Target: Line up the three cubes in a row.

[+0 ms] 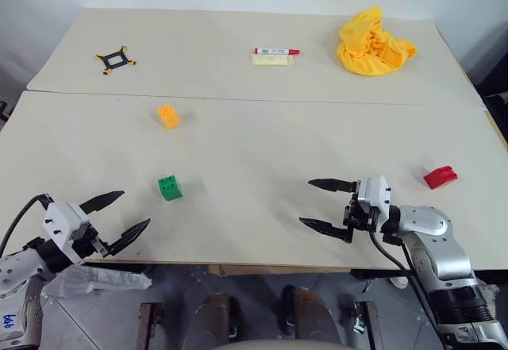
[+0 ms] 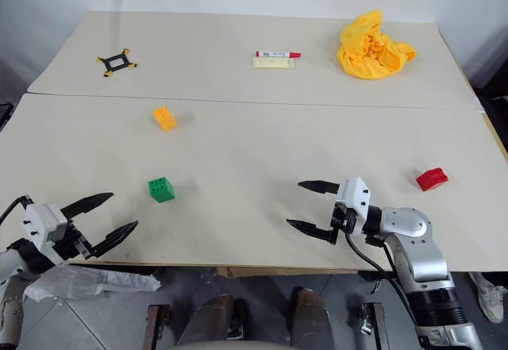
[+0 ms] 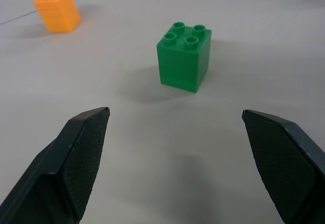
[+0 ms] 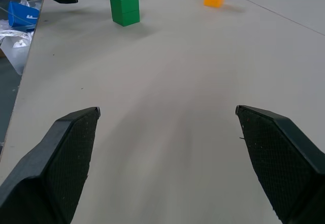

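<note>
Reaching for the green cube (image 1: 170, 187) is the step we judge to be in hand: our left gripper (image 1: 119, 220) hovers near it with its fingers spread wide and grasping nothing. The orange-yellow cube (image 1: 168, 116) stands beyond the green cube, toward the far counter (image 1: 254, 140) seam; the red cube (image 1: 440, 177) lies well apart from it, just past our right gripper (image 1: 326, 205), also released. We should centre the green cube between both fingers before closing.

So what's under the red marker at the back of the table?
A pale yellow pad lies flat beneath the red marker, which rests along its far edge. Whatever the pad itself covers cannot be seen.
</note>
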